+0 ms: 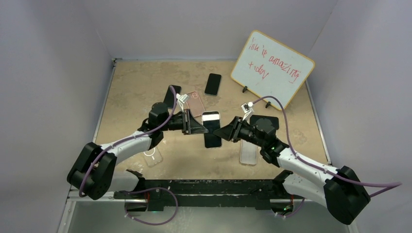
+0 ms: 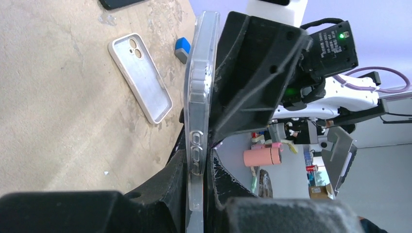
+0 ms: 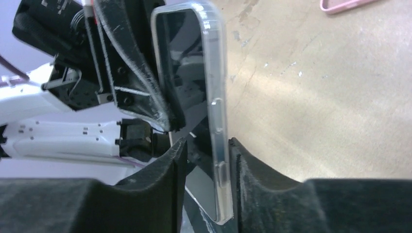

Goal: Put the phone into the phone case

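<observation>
A phone (image 1: 212, 130) in a clear phone case is held up off the table between both grippers. In the left wrist view the clear case (image 2: 197, 97) stands edge-on, and my left gripper (image 2: 198, 165) is shut on its edge. In the right wrist view the dark phone screen (image 3: 184, 73) lies inside the clear case rim (image 3: 216, 107). My right gripper (image 3: 208, 150) is closing across the phone and case, with one finger (image 3: 252, 165) on the case back. The left gripper (image 1: 195, 124) and right gripper (image 1: 222, 133) face each other.
A whiteboard (image 1: 272, 68) leans at the back right. A black phone (image 1: 213, 84) and a pink case (image 1: 197, 101) lie behind the grippers. A clear case lies at the front left (image 1: 152, 156). A white case (image 2: 140, 77) lies at the front right.
</observation>
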`<move>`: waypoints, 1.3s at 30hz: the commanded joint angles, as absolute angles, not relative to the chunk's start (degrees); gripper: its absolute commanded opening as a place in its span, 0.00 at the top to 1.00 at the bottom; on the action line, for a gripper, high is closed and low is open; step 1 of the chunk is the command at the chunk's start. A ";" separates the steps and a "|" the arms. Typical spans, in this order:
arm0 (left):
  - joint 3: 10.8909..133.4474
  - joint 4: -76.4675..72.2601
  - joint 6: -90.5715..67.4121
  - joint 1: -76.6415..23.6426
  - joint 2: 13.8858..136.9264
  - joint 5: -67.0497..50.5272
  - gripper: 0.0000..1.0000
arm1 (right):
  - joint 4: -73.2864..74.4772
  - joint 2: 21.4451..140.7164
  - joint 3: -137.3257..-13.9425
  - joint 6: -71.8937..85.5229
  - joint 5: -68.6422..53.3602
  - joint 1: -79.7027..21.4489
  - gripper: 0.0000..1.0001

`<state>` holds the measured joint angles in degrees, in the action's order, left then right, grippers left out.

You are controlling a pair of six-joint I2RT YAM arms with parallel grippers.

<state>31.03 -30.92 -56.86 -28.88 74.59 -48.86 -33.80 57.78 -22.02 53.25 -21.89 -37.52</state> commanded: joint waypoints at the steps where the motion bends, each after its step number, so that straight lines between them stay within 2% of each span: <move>1: 30.88 -38.97 -59.99 -28.65 75.59 -47.37 1.00 | -37.44 58.27 -21.32 54.44 -22.43 -37.75 0.76; 4: 30.68 -38.50 -59.92 -28.65 76.23 -46.50 1.00 | -37.74 58.82 -21.02 54.73 -22.25 -37.71 0.98; 10: 29.96 -37.67 -59.59 -28.65 77.63 -45.56 1.00 | -36.72 59.50 -21.21 55.20 -21.61 -37.61 1.00; 11: 29.85 -37.26 -59.52 -28.58 77.73 -45.27 1.00 | -36.01 59.31 -21.36 55.24 -21.23 -37.54 0.94; 12: 29.80 -36.67 -59.32 -28.44 77.89 -44.97 1.00 | -34.91 59.03 -21.62 55.22 -20.65 -37.53 0.84; 14: 29.75 -35.36 -59.12 -28.05 78.22 -44.46 1.00 | -32.35 57.83 -21.87 54.80 -18.88 -37.53 0.55; 16: 29.47 -34.69 -58.71 -27.60 78.83 -43.91 1.00 | -28.89 56.14 -22.30 54.33 -16.62 -37.58 0.35; 19: 29.90 -31.28 -56.62 -27.17 79.79 -42.37 1.00 | -24.09 53.15 -22.67 53.68 -13.46 -37.53 0.07; 20: 30.15 -30.35 -56.00 -27.09 80.37 -41.84 1.00 | -22.70 52.25 -22.75 53.54 -12.64 -37.57 0.02; 26: 31.88 -28.66 -54.52 -26.98 86.32 -40.70 1.00 | -16.26 48.69 -23.49 53.27 -8.61 -37.54 0.01; 37: 35.79 -30.54 -56.03 -28.16 98.03 -40.68 1.00 | -5.64 50.42 -28.19 52.46 -3.87 -37.58 0.01; 39: 35.58 -30.24 -55.91 -28.13 98.77 -40.60 0.96 | -5.22 50.65 -28.29 52.74 -3.82 -37.53 0.01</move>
